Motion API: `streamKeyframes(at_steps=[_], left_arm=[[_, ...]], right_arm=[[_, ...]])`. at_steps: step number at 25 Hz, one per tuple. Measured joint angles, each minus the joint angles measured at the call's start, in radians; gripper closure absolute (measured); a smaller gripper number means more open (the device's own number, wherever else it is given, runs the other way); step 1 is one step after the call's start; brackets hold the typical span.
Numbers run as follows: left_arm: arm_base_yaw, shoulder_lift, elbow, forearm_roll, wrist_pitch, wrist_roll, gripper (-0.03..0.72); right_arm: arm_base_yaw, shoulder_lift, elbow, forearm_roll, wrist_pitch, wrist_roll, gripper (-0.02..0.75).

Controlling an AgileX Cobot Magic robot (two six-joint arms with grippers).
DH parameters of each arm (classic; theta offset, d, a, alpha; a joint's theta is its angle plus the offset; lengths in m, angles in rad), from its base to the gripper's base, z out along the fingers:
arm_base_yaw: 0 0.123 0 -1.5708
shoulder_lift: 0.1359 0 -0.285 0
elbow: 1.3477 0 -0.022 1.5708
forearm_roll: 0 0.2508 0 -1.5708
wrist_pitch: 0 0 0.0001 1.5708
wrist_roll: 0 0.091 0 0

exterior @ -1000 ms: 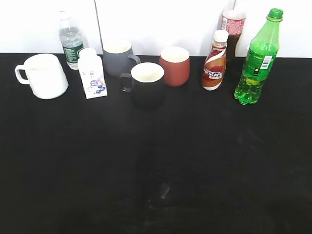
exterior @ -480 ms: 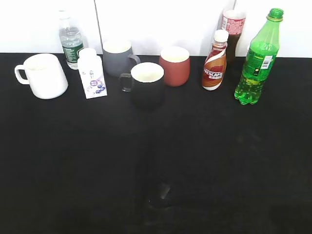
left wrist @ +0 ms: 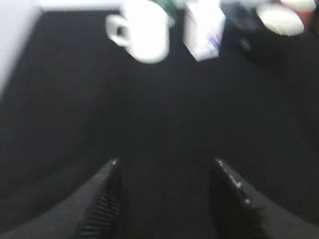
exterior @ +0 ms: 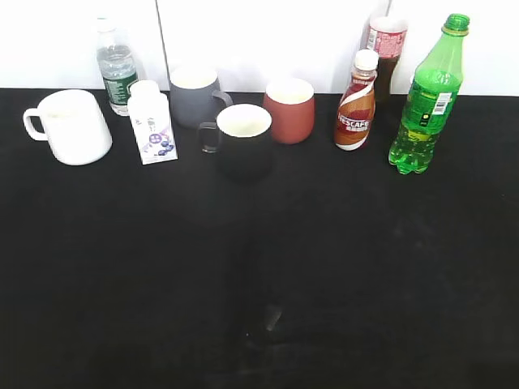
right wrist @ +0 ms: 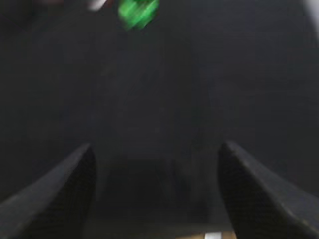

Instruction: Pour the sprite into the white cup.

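The sprite (exterior: 427, 101), a tall green bottle with a green cap, stands upright at the back right of the black table; its base shows blurred at the top of the right wrist view (right wrist: 138, 12). The white cup (exterior: 73, 126) stands at the back left, handle to the left, and shows in the left wrist view (left wrist: 143, 30). My left gripper (left wrist: 167, 162) is open and empty over bare black cloth, well short of the cup. My right gripper (right wrist: 157, 147) is open and empty, well short of the sprite. Neither arm shows in the exterior view.
Along the back stand a small water bottle (exterior: 117, 71), a white milk carton (exterior: 152, 123), a grey mug (exterior: 195, 96), a black mug (exterior: 244, 139), a red-brown cup (exterior: 290, 109), a Nescafe bottle (exterior: 358, 104) and a dark red-labelled bottle (exterior: 385, 49).
Nothing on the table has moved. The whole exterior picture has shifted very slightly.
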Motion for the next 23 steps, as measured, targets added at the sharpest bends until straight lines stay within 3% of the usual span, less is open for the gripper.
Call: streamKeyframes(at_steps=[8,15,23], left_arm=[[0.034,-0.031,0.000,-0.001,0.000,0.000,0.340],[0.034,-0.031,0.000,-0.001,0.000,0.000,0.452],[0.034,-0.031,0.000,-0.001,0.000,0.000,0.460]], right_arm=[[-0.004,-0.005,0.001,0.001,0.002,0.000,0.172],[-0.004,-0.005,0.001,0.001,0.002,0.000,0.172],[-0.004,-0.005,0.001,0.001,0.002,0.000,0.172]])
